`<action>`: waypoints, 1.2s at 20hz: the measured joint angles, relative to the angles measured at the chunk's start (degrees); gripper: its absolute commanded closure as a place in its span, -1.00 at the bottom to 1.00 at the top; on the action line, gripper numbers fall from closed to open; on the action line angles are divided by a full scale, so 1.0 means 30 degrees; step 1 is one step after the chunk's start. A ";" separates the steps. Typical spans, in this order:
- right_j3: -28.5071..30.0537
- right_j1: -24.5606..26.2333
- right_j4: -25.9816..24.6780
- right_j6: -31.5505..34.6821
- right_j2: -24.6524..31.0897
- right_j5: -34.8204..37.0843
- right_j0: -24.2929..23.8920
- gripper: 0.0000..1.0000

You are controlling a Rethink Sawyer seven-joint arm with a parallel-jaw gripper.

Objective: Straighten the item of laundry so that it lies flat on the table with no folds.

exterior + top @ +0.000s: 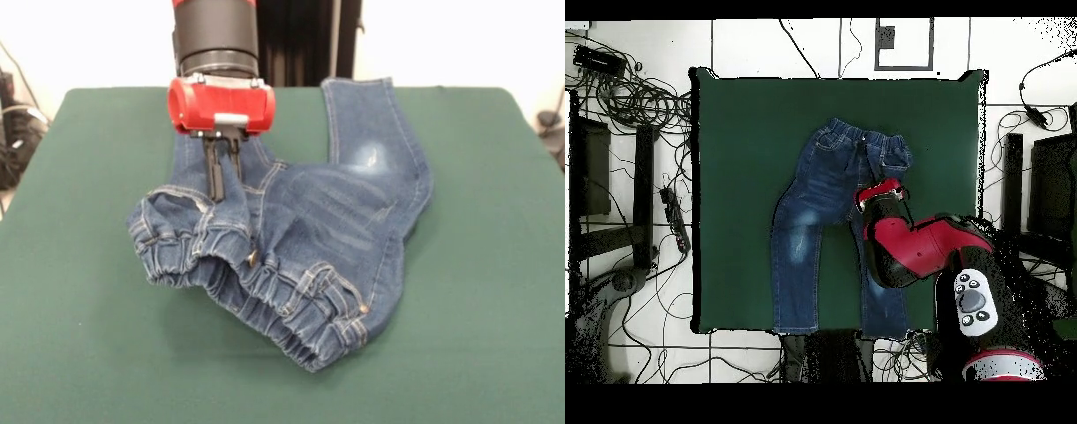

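The blue denim jeans (335, 221) lie on the dark green table (88, 336), with the gathered waistband toward the near edge and bunched in folds. One leg runs to the far right; the other is hidden behind the arm. My gripper (222, 190) comes down at a slant onto the left part of the waist area. Its two black fingers stand close together, pinching a raised ridge of denim just behind the waistband. In the overhead view the jeans (810, 215) lie in the middle of the table (735, 150), and the red hand (881, 192) covers their right hip, hiding the fingertips.
The robot's base (975, 300) stands at the table's edge, bottom right in the overhead view. Cables (635, 100) and black equipment lie on the floor around the table. A dark post (305, 40) stands behind the far edge.
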 measured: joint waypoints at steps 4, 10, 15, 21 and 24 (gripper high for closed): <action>0.0003 -0.0002 0.0563 0.0000 -0.0367 -0.0632 0.0252 1.00; -0.0003 0.0336 0.1526 0.0000 -0.1000 -0.1865 0.0509 1.00; -0.0003 0.0573 0.1671 0.0000 -0.1290 -0.2715 0.0602 1.00; 0.0000 0.0566 0.1652 0.0000 -0.1359 -0.3350 0.0604 1.00; 0.0000 0.0566 0.1652 0.0000 -0.1359 -0.3475 0.0604 1.00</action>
